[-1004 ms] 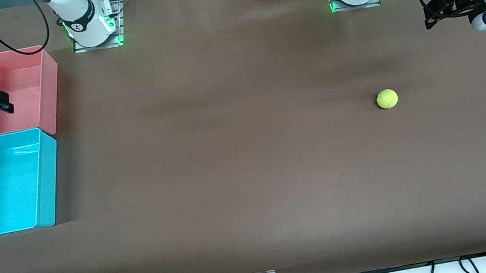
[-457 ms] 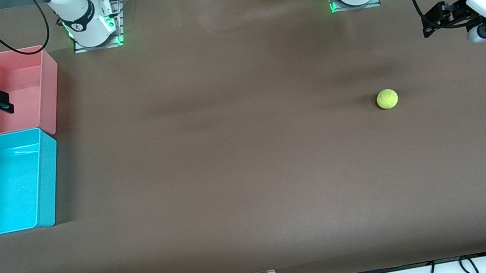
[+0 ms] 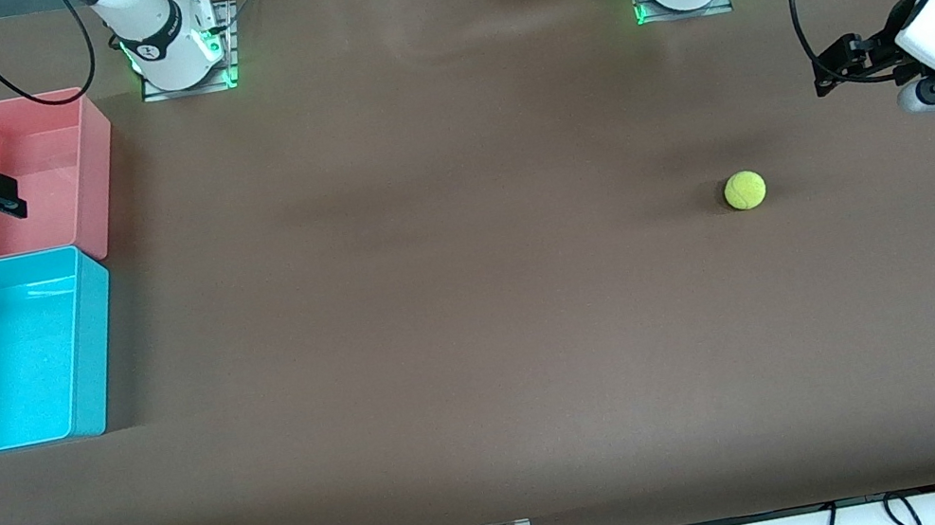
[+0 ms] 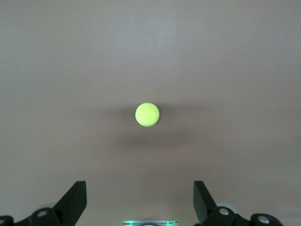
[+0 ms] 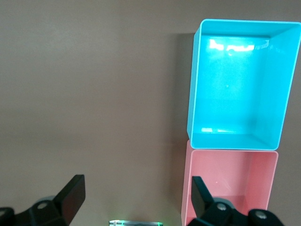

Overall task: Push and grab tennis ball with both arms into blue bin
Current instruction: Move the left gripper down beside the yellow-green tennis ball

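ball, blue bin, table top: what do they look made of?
Tennis ball: looks like felt over rubber; matte, fuzzy yellow-green with no shine.
Blue bin: probably moulded plastic; smooth, slightly glossy, with bright light reflections on its inner floor in the right wrist view.
Table: brown matte covering, maybe paper or a mat; it shows no glare, and the exact material is unclear.

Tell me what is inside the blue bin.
The blue bin holds nothing: its whole floor shows bare in the front and right wrist views, nothing covering it. The tennis ball lies on the table toward the left arm's end.
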Available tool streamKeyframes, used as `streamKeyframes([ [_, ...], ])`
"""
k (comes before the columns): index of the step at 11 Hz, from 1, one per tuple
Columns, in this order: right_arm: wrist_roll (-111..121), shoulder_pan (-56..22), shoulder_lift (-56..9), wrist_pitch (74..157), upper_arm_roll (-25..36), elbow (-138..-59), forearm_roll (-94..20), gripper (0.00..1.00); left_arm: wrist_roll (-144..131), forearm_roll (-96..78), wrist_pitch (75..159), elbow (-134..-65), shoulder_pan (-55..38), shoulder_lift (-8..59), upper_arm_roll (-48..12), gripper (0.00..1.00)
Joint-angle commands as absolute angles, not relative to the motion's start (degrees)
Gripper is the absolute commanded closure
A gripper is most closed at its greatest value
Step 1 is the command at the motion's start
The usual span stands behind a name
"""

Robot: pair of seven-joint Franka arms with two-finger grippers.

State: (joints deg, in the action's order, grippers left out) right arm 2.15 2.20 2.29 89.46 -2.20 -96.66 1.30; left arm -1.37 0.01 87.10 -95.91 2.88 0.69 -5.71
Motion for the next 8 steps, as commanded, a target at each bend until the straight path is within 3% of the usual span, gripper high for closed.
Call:
streamKeyframes([
  [1, 2.46, 2.72, 2.46, 88.95, -2.64, -96.42, 0.26, 0.00, 4.56, 7.26, 90.86, -99.57, 3.43, 0.61, -5.45, 0.00],
  [7, 2.46, 2.72, 2.81, 87.63, -2.64, -96.42, 0.26, 0.00, 26.68, 9.58, 101.86, -107.83, 6.85, 0.44, -4.92, 0.00],
  [8, 2.46, 2.72, 2.81, 87.54, -2.64, -96.33, 0.26, 0.00, 32.90, 9.41, 101.95, -108.97, 7.38, 0.44, -4.92, 0.05],
])
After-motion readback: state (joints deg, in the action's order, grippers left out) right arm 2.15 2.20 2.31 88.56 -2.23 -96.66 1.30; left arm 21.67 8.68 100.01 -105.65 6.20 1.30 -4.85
